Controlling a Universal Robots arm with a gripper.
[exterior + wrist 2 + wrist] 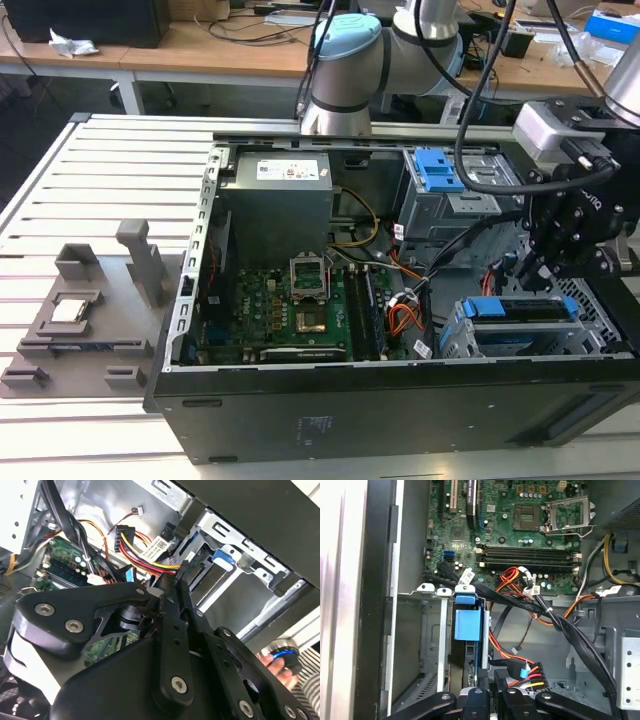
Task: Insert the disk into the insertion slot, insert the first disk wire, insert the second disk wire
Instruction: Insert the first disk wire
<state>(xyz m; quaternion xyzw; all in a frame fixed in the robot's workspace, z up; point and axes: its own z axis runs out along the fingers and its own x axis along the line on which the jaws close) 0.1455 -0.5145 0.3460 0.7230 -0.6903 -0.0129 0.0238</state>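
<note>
The disk (520,308), grey with a blue carrier, lies inside the insertion slot (458,340), a silver cage at the case's front, on the exterior view's right. In the first wrist view the carrier's blue end (468,625) sits between the cage walls (432,645). My black gripper (535,265) hangs just above the disk's rear edge. In the second wrist view its fingers (172,605) meet on a black connector (181,570) carrying red, yellow and black wires (150,555). The same wire bundle (527,672) ends by the gripper (492,692), beside the disk.
A taller grey bay with a blue latch (438,170) stands behind the cage. The motherboard (290,300) and loose cables (400,290) fill the case's middle. Grey fixtures (80,310) sit on the slatted table. A hand (280,667) holding a dark object shows outside the case.
</note>
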